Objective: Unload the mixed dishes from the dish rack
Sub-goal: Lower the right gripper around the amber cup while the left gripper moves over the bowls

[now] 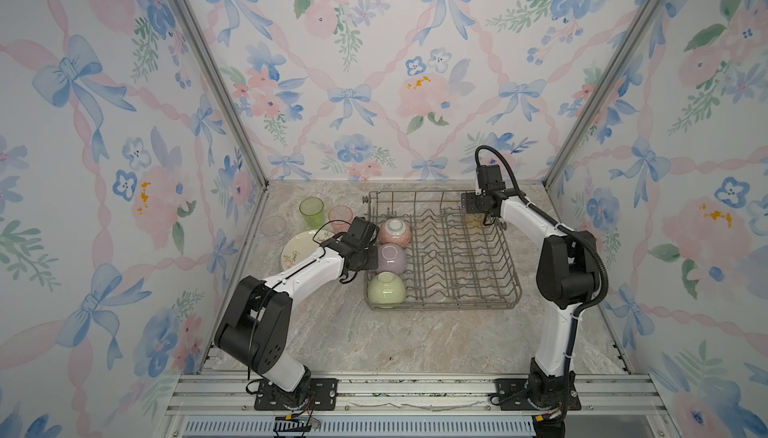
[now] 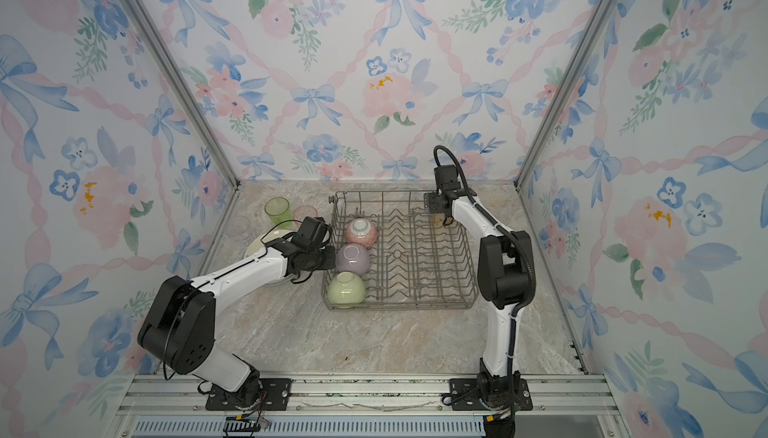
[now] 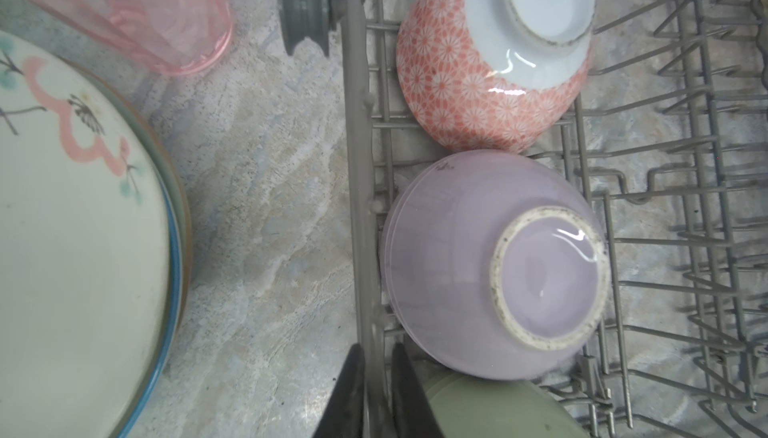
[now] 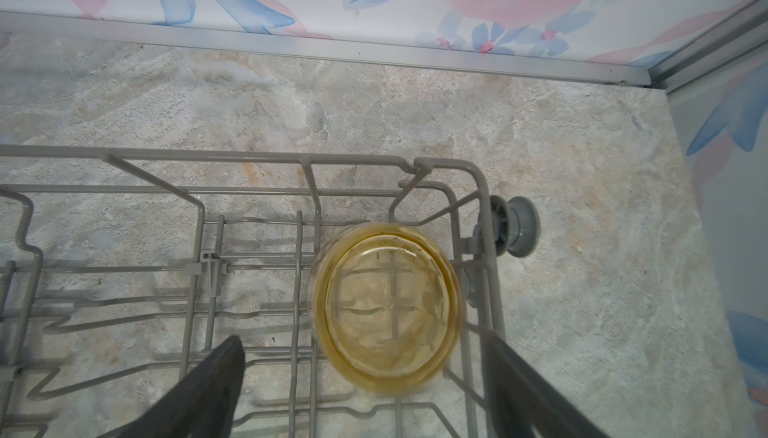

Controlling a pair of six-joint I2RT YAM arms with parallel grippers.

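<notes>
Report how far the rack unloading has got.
Done: stacked plates, green tumbler, pink tumbler and clear tumbler are on the table. In hand: right gripper, open, hovers over the amber tumbler in the dish rack; left gripper at its rim by the lilac bowl. Left: those two plus the pink bowl and green bowl.

Three bowls are counted in the one dish rack [image 1: 440, 305], all just beside the left pincer [image 3: 377, 369]: a pink bowl [image 1: 395, 231], a lilac bowl [image 1: 391, 258] and a green bowl [image 1: 386, 288]. Four tumblers are counted: an amber tumbler [image 4: 386, 311] directly below the right pincer [image 4: 361, 357], and a green tumbler [image 1: 311, 212], a pink tumbler [image 1: 340, 214] and a clear tumbler [image 1: 273, 226] on the tabletop [image 1: 374, 340] beyond the left pincer. One stack of plates [image 3: 75, 269] is found beside the left pincer, away from the rack, with three rims countable in the left wrist view.
</notes>
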